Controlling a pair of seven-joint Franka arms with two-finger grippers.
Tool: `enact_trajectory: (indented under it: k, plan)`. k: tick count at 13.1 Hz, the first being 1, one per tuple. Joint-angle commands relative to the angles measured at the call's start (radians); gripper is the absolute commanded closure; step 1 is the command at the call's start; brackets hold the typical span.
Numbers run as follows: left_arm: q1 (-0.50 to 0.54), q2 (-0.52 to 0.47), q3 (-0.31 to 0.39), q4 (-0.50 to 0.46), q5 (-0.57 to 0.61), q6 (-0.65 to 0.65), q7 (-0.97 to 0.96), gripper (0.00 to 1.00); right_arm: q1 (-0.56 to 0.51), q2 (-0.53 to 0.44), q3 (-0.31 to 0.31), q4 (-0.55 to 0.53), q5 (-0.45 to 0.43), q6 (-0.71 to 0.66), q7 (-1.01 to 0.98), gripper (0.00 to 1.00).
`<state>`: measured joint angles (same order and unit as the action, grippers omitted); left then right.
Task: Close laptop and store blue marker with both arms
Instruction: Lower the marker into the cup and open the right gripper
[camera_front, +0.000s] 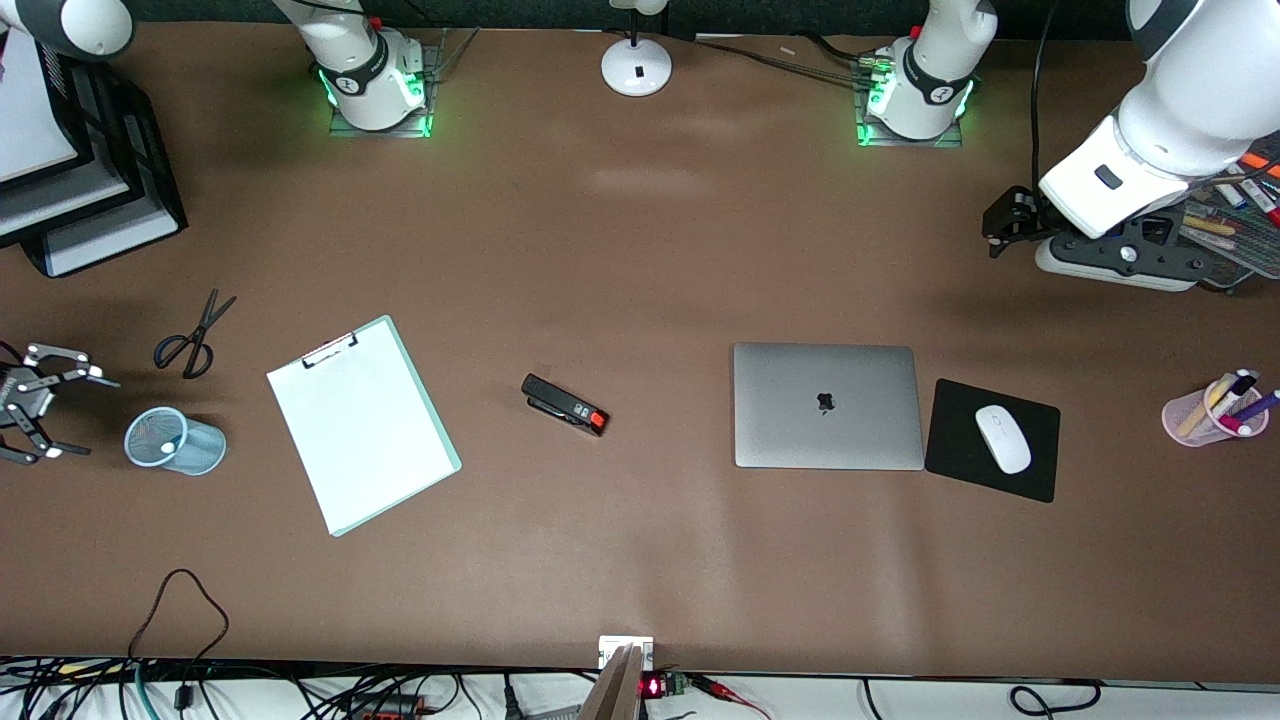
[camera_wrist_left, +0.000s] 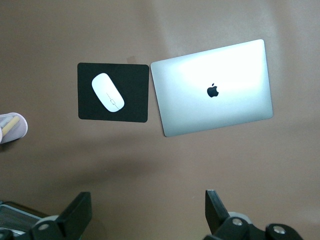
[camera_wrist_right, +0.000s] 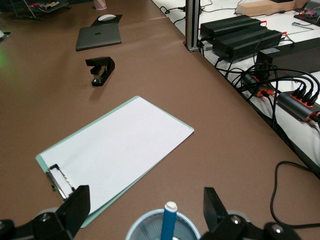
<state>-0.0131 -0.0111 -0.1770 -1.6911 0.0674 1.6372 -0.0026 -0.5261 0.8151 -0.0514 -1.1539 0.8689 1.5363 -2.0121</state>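
The silver-grey laptop (camera_front: 826, 405) lies shut on the table, apple logo up; it also shows in the left wrist view (camera_wrist_left: 215, 87) and the right wrist view (camera_wrist_right: 99, 36). The blue marker (camera_wrist_right: 168, 220) stands cap up in a blue mesh cup (camera_front: 175, 440) at the right arm's end of the table. My right gripper (camera_front: 95, 415) is open beside that cup, its fingers (camera_wrist_right: 80, 200) apart on either side of it in the right wrist view. My left gripper (camera_front: 1000, 228) hangs open and empty above bare table, farther from the front camera than the laptop; its fingers (camera_wrist_left: 214, 202) are wide apart.
A black mouse pad (camera_front: 960, 450) with a white mouse (camera_front: 1002, 438) lies beside the laptop. A pink cup of pens (camera_front: 1215, 410), a black stapler (camera_front: 565, 405), a clipboard (camera_front: 362, 425), scissors (camera_front: 195, 335), black paper trays (camera_front: 90, 170) and a lamp base (camera_front: 636, 68) are on the table.
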Motion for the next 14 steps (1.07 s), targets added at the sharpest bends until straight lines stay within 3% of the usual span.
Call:
enact_trajectory:
  k: [1,7,14]
  plan:
    - [0.001,-0.006,-0.007,0.018,0.018,-0.025,-0.016,0.00,0.007,-0.089,0.015,-0.007,-0.072,-0.028,0.122,0.00]
    - [0.001,-0.007,-0.025,0.018,0.025,-0.030,-0.027,0.00,0.132,-0.208,0.013,-0.007,-0.197,-0.030,0.315,0.00]
    - [0.001,-0.007,-0.027,0.019,0.028,-0.042,-0.030,0.00,0.372,-0.269,0.010,0.011,-0.373,0.024,0.619,0.00]
